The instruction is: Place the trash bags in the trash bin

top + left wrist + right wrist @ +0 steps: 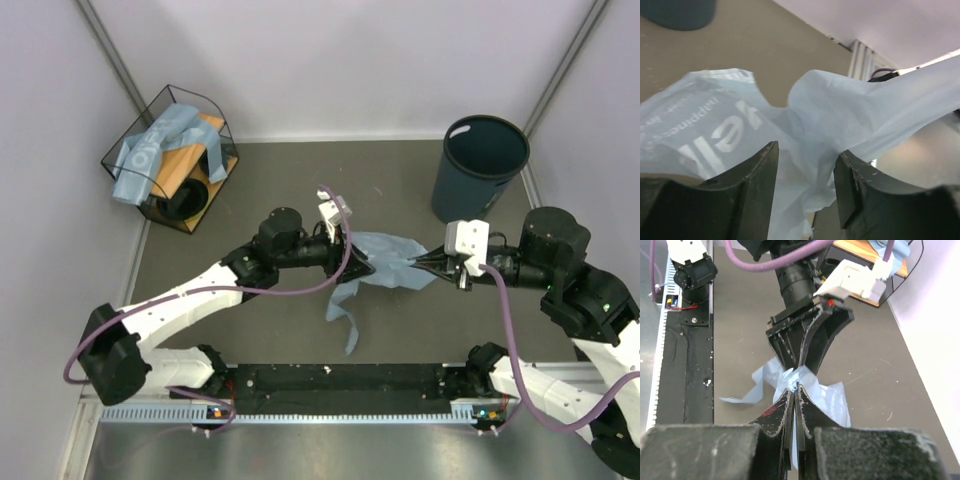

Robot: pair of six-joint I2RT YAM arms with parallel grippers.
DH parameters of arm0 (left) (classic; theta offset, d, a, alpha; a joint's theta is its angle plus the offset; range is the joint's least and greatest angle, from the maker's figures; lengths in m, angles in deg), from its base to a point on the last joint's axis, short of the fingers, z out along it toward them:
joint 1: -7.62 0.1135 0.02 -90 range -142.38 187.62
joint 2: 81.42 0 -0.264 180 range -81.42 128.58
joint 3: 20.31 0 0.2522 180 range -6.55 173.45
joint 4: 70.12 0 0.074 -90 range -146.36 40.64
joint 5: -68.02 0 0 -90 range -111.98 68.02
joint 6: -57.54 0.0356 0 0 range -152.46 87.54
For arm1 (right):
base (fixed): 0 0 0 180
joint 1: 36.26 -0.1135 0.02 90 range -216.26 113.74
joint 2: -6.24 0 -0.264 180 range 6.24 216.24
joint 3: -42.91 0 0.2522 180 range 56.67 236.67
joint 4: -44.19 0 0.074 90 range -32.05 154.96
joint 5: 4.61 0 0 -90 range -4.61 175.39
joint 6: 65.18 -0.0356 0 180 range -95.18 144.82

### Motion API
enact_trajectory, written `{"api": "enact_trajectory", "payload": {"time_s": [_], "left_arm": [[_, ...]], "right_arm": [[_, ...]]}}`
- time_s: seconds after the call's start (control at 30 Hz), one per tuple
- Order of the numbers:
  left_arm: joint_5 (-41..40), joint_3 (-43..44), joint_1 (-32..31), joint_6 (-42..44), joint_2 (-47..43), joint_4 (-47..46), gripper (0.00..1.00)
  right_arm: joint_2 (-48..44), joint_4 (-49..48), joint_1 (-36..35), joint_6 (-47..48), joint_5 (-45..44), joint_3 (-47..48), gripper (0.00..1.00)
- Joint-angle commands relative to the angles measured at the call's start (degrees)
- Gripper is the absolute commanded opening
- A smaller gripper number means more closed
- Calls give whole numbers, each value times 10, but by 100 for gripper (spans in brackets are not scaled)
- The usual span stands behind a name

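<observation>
1. The right gripper (793,391) has its fingers pressed together, pinching the thin translucent light-blue plastic trash bag (388,250) at its 3 o'clock end.
2. The left gripper (357,266) has its black fingers (757,185) partly open around a bunched fold at the bag's 9 o'clock end, and film fills the gap between them.
3. The two grippers meet nearly tip to tip over the middle of the dark grey table (260,190). A crinkled strip of the bag trails away toward 6 o'clock.
4. The dark blue-grey round plastic trash bin (480,165) stands upright at 1 o'clock from the right gripper, apart from the bag.
5. Out at the table's 10 o'clock corner, the black wire-framed basket (170,90) holds more light-blue bags (150,150).
</observation>
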Motion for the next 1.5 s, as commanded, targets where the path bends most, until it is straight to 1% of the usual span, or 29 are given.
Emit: {"api": "enact_trajectory", "payload": {"time_s": [0.0,0.07,0.13,0.23,0.3,0.43,0.5,0.57,0.67,0.7,0.77,0.87,0.9,0.97,1.03,1.07,1.13,1.23,1.37,1.47], "left_arm": [[-56,-23,52,95,-23,131,54],[-58,-8,54,103,-23,133,59],[-14,19,54,103,-22,125,65],[-2,53,40,75,-15,95,69],[-12,76,22,75,-8,91,69],[-28,124,12,73,5,83,70],[-31,134,9,80,7,83,69],[-19,141,8,87,6,84,69],[-4,149,-3,102,-9,83,73],[0,149,-10,102,-18,68,73],[-2,145,-19,107,-23,42,73],[-36,161,-33,124,-8,52,70],[-67,170,-38,126,6,56,68],[-101,174,-37,135,20,67,60],[-149,171,-37,148,36,76,55],[-156,168,-35,163,42,98,52],[-153,150,-35,177,52,112,52],[-136,108,-35,196,50,117,54],[-172,67,-33,197,37,122,55],[-156,40,-25,200,26,129,56]], "right_arm": [[-29,-99,-8,-47,2,25,0],[-30,-122,-9,-78,10,13,0],[-23,-126,-8,-91,24,12,0],[-17,-132,-9,-103,35,9,0],[-15,-135,-8,-107,38,6,0],[-5,-134,-9,-125,42,12,0],[-5,-132,-9,-125,40,10,0],[-1,-126,-8,-130,33,13,0],[-2,-122,-9,-136,27,11,0],[-2,-119,-9,-136,25,10,0],[-2,-121,-9,-136,27,9,0],[3,-123,-8,-138,38,13,0],[4,-123,-8,-138,40,16,0],[7,-124,-9,-140,45,26,0],[9,-124,-8,-145,39,40,0],[9,-127,-9,-154,34,45,0],[12,-129,-8,-161,19,56,0],[13,-133,-8,-161,-3,69,0],[14,-141,-8,-160,-12,84,0],[14,-145,-9,-161,-23,86,0]]}}
